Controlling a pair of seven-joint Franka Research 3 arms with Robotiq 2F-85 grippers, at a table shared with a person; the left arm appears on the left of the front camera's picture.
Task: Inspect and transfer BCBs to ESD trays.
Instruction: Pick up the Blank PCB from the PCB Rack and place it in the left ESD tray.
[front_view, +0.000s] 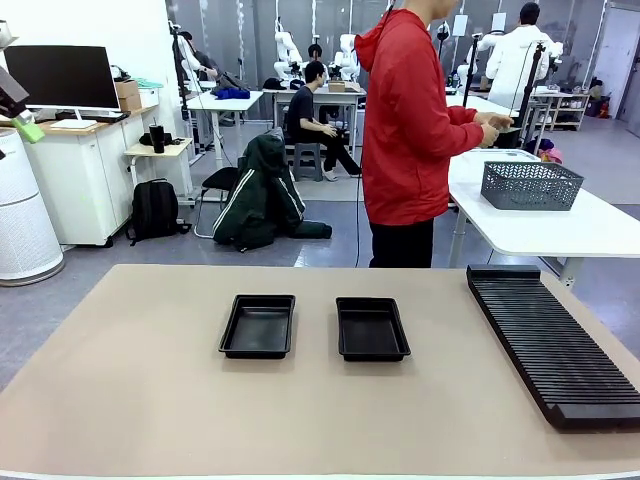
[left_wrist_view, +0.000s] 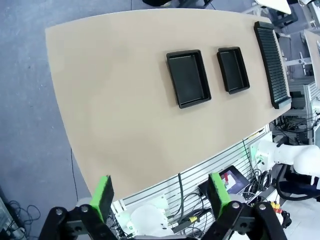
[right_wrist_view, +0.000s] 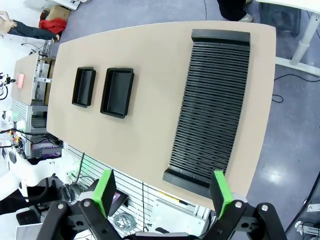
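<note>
Two empty black ESD trays lie side by side on the tan table: the left tray (front_view: 258, 325) (left_wrist_view: 188, 78) (right_wrist_view: 83, 86) and the right tray (front_view: 371, 328) (left_wrist_view: 233, 69) (right_wrist_view: 117, 92). No BCBs are in view. My left gripper (left_wrist_view: 159, 192) hangs open high above the table's near left edge, its green pads (left_wrist_view: 102, 196) wide apart with nothing between them. My right gripper (right_wrist_view: 162, 192) is also open, high above the near end of the ribbed rack, holding nothing.
A long black slotted rack (front_view: 550, 342) (right_wrist_view: 211, 102) (left_wrist_view: 271, 62) lies along the table's right side. A person in a red jacket (front_view: 410, 130) stands beyond the far edge, turned toward a white side table with a grey mesh basket (front_view: 530, 185).
</note>
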